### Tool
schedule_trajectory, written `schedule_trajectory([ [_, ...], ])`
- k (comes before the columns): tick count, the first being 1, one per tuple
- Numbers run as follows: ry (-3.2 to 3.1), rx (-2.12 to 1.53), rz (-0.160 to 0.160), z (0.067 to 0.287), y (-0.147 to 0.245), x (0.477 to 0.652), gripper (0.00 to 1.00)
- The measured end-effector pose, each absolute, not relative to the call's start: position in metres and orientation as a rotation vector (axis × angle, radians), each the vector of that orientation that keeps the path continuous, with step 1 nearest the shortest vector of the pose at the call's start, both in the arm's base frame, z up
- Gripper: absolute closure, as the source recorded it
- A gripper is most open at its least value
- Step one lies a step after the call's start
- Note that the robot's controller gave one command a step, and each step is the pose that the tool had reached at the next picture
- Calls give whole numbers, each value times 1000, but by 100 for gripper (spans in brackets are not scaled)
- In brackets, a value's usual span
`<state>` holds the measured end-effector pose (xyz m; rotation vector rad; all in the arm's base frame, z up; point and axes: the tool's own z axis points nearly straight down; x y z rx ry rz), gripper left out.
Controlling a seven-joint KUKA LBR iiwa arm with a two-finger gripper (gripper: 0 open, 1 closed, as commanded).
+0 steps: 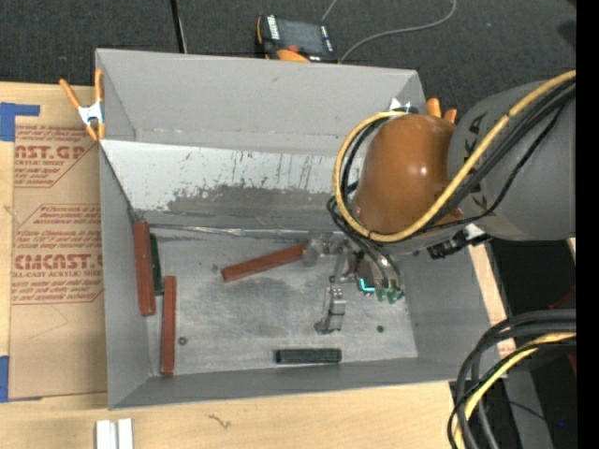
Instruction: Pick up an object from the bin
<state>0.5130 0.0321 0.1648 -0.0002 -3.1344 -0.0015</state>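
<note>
My gripper (pixel 330 311) hangs low over the bin floor, right of centre, under the arm's orange dome. A red-brown flat stick (pixel 264 264) lies slanted on the floor just to the gripper's upper left, its right end close to the gripper's body. A short dark bar (pixel 307 354) lies flat near the bin's front wall, a little below and left of the gripper. Nothing shows held in the gripper.
Two more red-brown sticks lie along the left wall, one (pixel 142 267) farther back and one (pixel 168 325) nearer the front, with a thin dark green strip (pixel 157 275) between them. A small dark speck (pixel 182 341) sits on the floor at the left.
</note>
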Motion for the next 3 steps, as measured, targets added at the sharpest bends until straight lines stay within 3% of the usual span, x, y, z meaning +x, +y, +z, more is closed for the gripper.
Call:
schedule_trajectory([
  [1,-3138,-103,-3,83,55,580,0],
  [2,-3142,-104,-3,88,55,581,100],
  [3,-3152,-75,-2,242,41,592,100],
])
